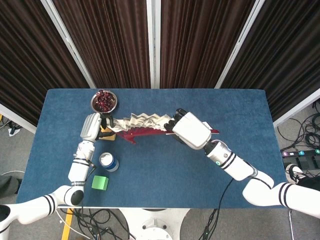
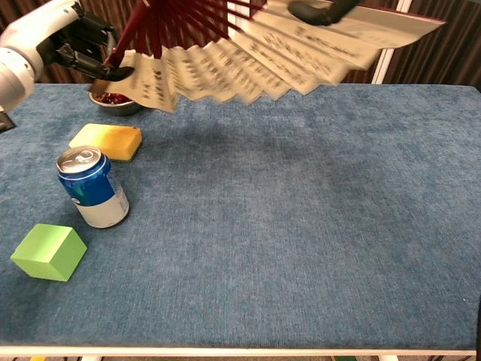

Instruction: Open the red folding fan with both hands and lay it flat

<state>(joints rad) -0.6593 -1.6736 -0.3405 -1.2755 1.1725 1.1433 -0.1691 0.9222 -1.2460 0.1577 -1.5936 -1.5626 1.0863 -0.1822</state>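
One fan (image 1: 145, 125), spread wide, hangs in the air above the far middle part of the desk (image 1: 165, 170), not yet laid flat. The left robot hand (image 1: 91, 126) grips its left end rib with fingers closed; the right robot hand (image 1: 189, 129) holds the right end, fingers curled over the paper. It looks light, its paper leaf thin and easily torn, its ribs stiff, so the outer ribs are the safest hold. Below it stand one can (image 2: 93, 187), one green block (image 2: 49, 252), one yellow sponge (image 2: 107, 141) and one bowl (image 1: 104, 101).
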